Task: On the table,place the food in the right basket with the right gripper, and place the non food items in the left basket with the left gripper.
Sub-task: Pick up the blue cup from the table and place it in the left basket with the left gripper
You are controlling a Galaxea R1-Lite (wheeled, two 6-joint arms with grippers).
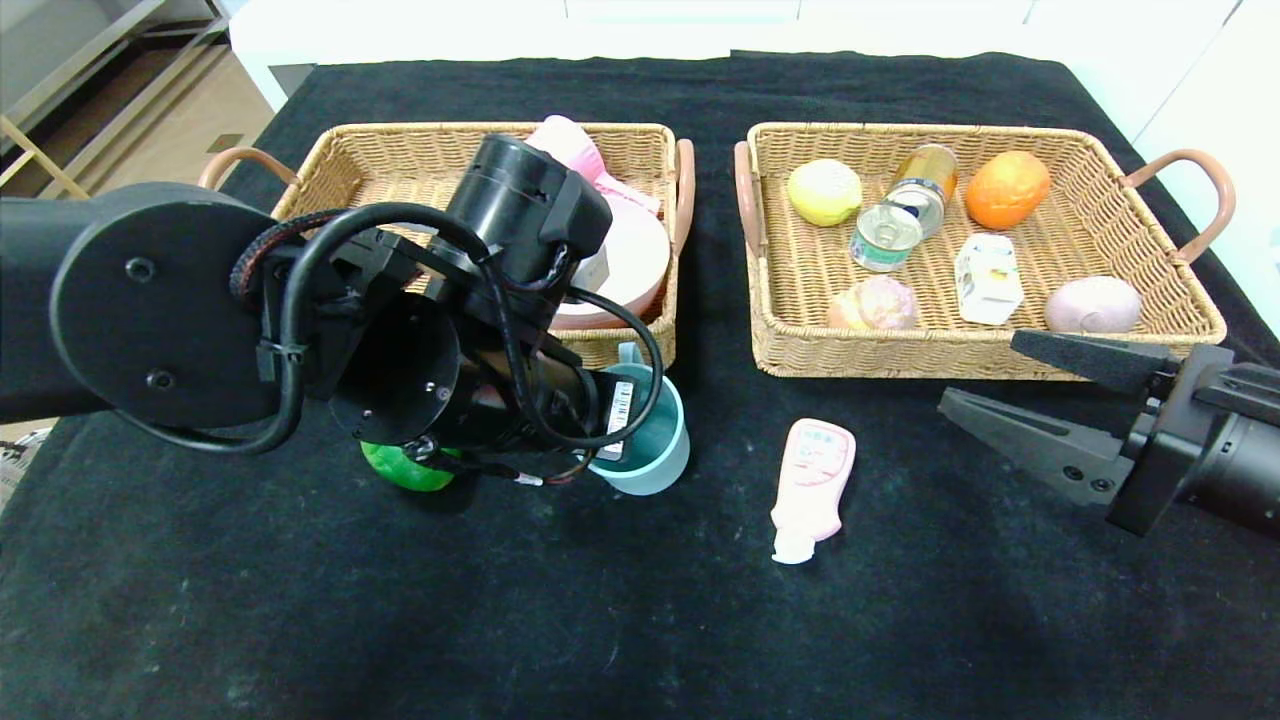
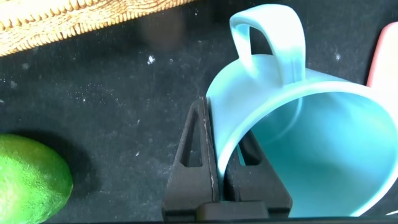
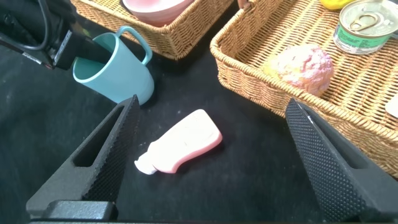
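The light blue mug (image 1: pixel 655 440) (image 2: pixel 323 143) stands on the black table (image 1: pixel 640 620) just in front of the left basket (image 1: pixel 400 150). My left gripper (image 2: pixel 217 124) is shut on the mug's rim, one finger inside and one outside. A green lemon-shaped fruit (image 1: pixel 405 468) (image 2: pixel 28 180) lies beside it, partly hidden under my left arm. The pink squeeze bottle (image 1: pixel 812 472) (image 3: pixel 183 142) lies flat on the cloth. My right gripper (image 1: pixel 980 370) (image 3: pixel 212 102) hangs open near the front of the right basket (image 1: pixel 900 350), holding nothing.
A pale pink bowl (image 1: pixel 630 260) sits in the left basket. The right basket holds a white carton (image 1: pixel 988 278), a round bun (image 1: pixel 875 302), a can (image 1: pixel 885 235), an orange (image 1: pixel 1007 188), a yellow fruit (image 1: pixel 823 190) and a purple oval (image 1: pixel 1093 303).
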